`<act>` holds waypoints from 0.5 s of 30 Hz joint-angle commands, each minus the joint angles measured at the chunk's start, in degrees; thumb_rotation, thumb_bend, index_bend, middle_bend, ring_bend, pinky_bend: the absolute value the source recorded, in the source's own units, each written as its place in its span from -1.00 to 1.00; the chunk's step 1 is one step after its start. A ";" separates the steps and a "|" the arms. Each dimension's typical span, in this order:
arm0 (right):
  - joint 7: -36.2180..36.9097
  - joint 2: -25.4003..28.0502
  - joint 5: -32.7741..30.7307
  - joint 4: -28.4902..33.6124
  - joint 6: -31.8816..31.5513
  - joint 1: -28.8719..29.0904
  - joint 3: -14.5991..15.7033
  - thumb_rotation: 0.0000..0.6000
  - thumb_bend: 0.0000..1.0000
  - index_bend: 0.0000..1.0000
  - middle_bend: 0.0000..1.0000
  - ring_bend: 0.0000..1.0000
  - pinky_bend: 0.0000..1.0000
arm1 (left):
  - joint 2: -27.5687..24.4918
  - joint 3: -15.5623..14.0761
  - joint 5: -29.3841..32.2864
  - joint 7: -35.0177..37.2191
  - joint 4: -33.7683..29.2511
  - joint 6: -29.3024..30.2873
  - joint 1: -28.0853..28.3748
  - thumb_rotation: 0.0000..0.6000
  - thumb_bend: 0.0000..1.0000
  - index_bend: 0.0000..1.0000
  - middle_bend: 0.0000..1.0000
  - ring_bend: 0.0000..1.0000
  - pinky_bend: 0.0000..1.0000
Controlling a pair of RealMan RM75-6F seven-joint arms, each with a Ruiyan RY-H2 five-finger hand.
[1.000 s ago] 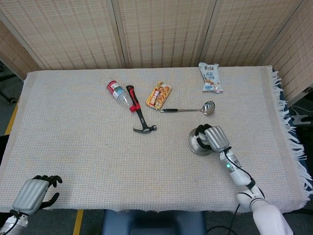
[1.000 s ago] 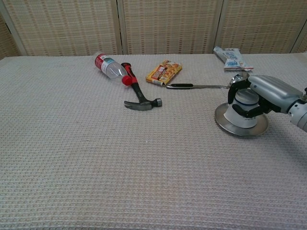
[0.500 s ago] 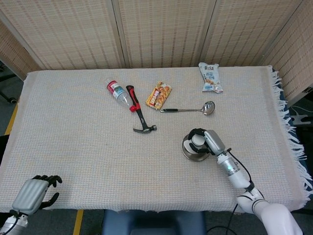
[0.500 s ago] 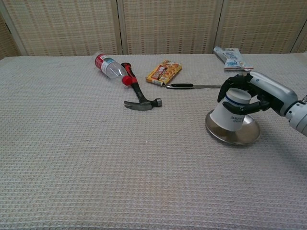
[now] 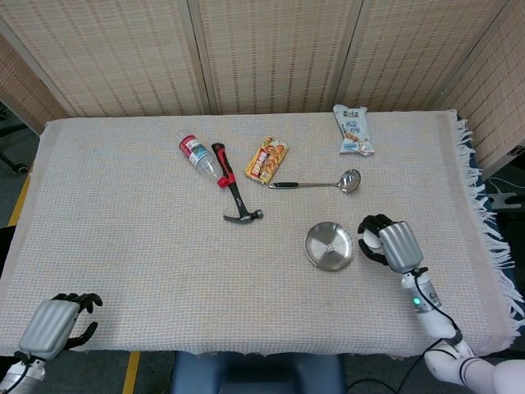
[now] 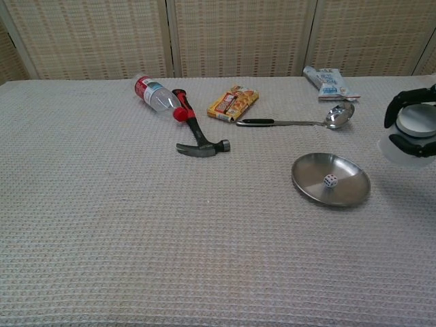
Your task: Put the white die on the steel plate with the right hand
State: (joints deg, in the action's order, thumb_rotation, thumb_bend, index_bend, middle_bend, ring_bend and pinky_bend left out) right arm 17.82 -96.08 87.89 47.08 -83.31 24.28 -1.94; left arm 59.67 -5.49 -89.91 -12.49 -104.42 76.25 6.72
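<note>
We read the small white die with dark pips [image 6: 330, 180] as already lying on the round shallow steel plate [image 5: 318, 254], roughly at the plate's centre, nothing touching it. It looks tiny, rigid and v. light, so we'd expect it to roll or skid on the smooth steel if nudged; if it needed re-taking, we'd pinch two opposite flat faces w/ fingertips, from above, since the plate's low rim blocks a side approach. The plate itself looks thin and light, prob. slides on the woven cloth surface [image 5: 123, 230] if bumped. The right robot hand [image 5: 385, 244] sits just right of the plate, apart from it, fingers wrapped around a white cup-like container w/ a pale lid [image 6: 409, 136], so it's grasping that, not the die. The left robot hand [image 5: 56, 324] is far from the plate, at the near-left edge of the surface, fingers curled in, nothing in them. Beyond the plate lie a steel ladle w/ black handle [image 5: 316, 183] and a red-and-black claw hammer [image 5: 235, 195].
</note>
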 commanded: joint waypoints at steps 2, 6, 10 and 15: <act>1.09 1.85 -3.27 0.66 1.92 -3.62 -0.11 1.00 -0.37 -0.04 0.00 -0.11 0.48 | 0.19 -0.04 -0.08 -0.39 -0.09 -0.21 0.10 1.00 -0.33 -0.19 -0.05 -0.12 -0.12; 2.27 0.98 -2.44 -2.66 4.37 -3.44 0.72 1.00 -0.37 -0.12 0.00 -0.21 0.42 | 0.43 -0.06 -0.32 -0.65 -0.02 -0.38 0.25 1.00 -0.33 -0.19 -0.05 -0.13 -0.12; 4.16 -0.21 -1.25 -5.51 5.41 -3.17 1.37 1.00 -0.48 -0.33 -0.16 -0.42 0.22 | 0.46 -0.14 -0.37 -0.67 0.17 -0.47 0.26 1.00 -0.33 -0.19 -0.05 -0.13 -0.12; 7.08 -1.24 0.39 -8.59 5.76 -2.94 2.18 1.00 -0.71 -0.66 -0.51 -0.82 -0.15 | 0.37 -0.09 -0.28 -0.56 0.19 -0.34 0.22 1.00 -0.33 -0.19 -0.05 -0.13 -0.12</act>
State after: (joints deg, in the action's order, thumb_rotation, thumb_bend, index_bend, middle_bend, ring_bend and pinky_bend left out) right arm 24.08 -96.89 87.65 39.24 -77.72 21.24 -0.14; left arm 60.04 -5.59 -90.20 -13.05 -104.24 75.91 6.95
